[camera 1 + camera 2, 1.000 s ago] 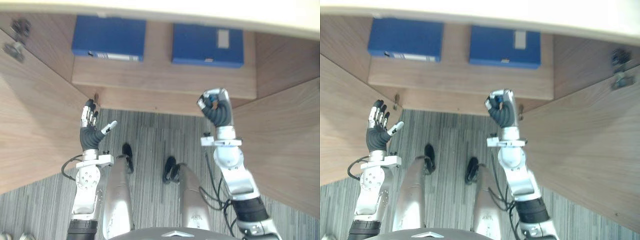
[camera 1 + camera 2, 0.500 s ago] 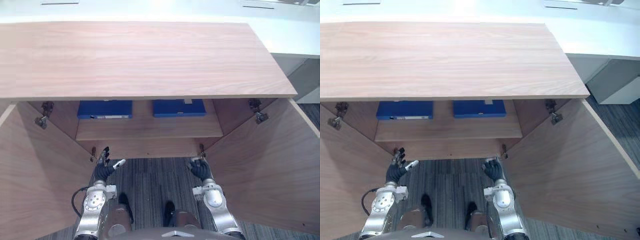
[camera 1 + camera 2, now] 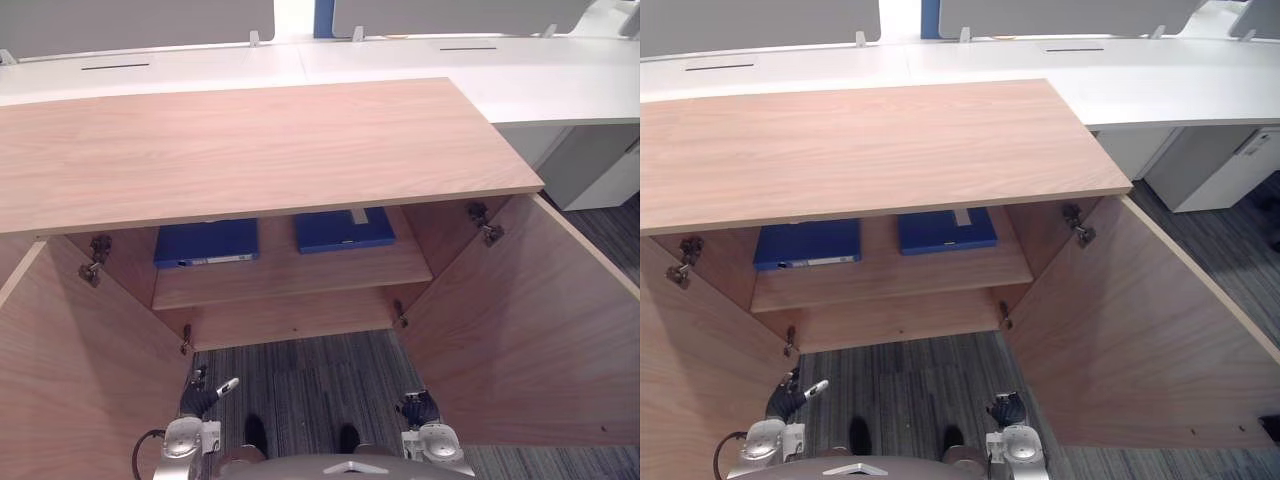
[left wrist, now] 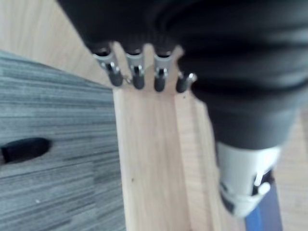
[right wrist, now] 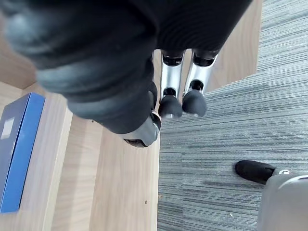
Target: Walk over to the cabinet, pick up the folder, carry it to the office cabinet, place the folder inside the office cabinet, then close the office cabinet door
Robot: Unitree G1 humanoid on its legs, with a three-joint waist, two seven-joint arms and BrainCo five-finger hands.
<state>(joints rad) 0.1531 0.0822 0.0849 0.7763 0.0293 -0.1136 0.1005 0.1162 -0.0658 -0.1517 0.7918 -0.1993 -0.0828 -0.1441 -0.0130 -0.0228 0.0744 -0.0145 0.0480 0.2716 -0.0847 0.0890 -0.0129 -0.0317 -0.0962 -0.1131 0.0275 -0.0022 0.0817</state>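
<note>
A blue folder (image 3: 206, 243) and a second folder (image 3: 343, 230) lie flat on the cabinet shelf (image 3: 290, 278), with the left door (image 3: 80, 380) and right door (image 3: 520, 330) wide open. The left hand (image 3: 197, 400) hangs low, straight-fingered and empty. The right hand (image 3: 418, 408) curls loosely on nothing. A door swung carelessly could trap fingertips against the shelf edge.

Left hand (image 3: 200, 398): back and wrist under a black ribbed left cover (image 4: 226, 57), bulging, slightly glossy. Left fingers (image 4: 136, 76) in a row, silver with black tips. Left thumb (image 4: 243, 185) pale silver, cylindrical, with a dark seam and a small white tab.

Right hand (image 3: 417, 408): identical black ribbed right cover (image 5: 91, 48). Right fingers (image 5: 169, 82) in polished silver segments with rounded black tips. Right thumb (image 5: 142, 134) silver-ended with a dark rim.

Behind each hand, a rounded silver-grey housing: left wrist joint (image 3: 180, 440), right wrist joint (image 3: 437, 442).
</note>
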